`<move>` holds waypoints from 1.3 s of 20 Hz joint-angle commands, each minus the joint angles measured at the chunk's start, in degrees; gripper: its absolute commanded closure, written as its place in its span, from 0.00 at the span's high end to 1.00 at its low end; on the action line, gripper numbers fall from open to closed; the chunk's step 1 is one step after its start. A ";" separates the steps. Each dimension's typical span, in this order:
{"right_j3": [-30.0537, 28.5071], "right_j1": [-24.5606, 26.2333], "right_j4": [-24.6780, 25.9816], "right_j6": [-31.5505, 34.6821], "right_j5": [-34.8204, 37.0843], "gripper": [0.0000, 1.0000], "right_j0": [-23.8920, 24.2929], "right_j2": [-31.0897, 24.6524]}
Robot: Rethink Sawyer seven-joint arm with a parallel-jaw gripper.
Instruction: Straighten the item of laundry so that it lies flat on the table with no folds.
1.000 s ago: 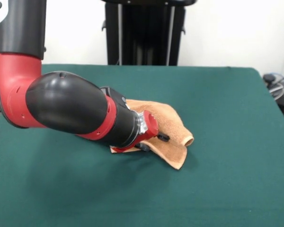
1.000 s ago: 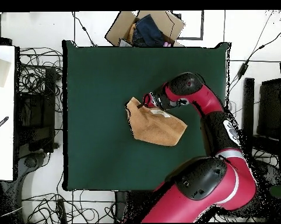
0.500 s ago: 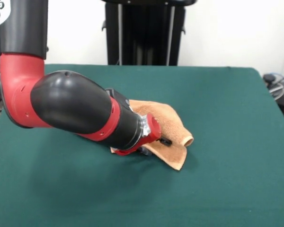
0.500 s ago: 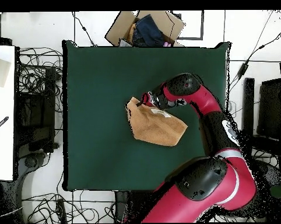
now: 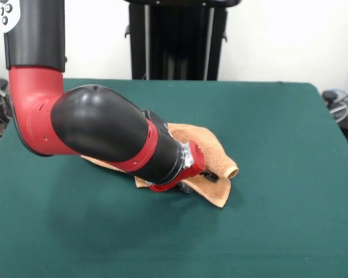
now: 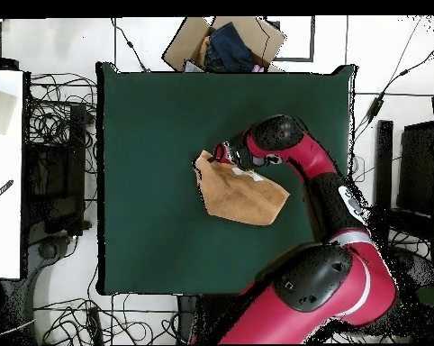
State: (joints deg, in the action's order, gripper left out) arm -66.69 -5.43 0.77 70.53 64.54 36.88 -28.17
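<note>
The item of laundry, an orange-tan towel (image 5: 211,152), lies crumpled near the middle of the green table (image 5: 278,127). Its right edge is curled into a roll and a front corner points toward the camera. My red and black arm reaches low across it and hides its left part. The gripper (image 5: 209,174) is down on the cloth just left of the rolled edge. In the overhead view the towel (image 6: 241,195) is a folded, uneven patch on the table (image 6: 149,135). There the gripper (image 6: 220,156) sits at the towel's upper left corner. Its opening is hidden by the wrist.
A cardboard box (image 6: 190,38) holding dark clothes stands beyond the table's top edge in the overhead view. A white desk (image 6: 3,171) is at the left, and cables (image 6: 54,108) lie on the floor around the table. More cables (image 5: 339,104) show at the right edge of the front view.
The arm has shifted rightward in the front view, carrying the gripper a little closer to the towel's rolled edge. The towel's shape is almost unchanged.
</note>
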 commanded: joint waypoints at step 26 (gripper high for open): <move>-13.52 -4.60 1.11 0.60 -7.07 1.00 -0.90 -2.93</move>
State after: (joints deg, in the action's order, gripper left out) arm -72.70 -9.73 0.76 70.53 61.41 36.69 -28.17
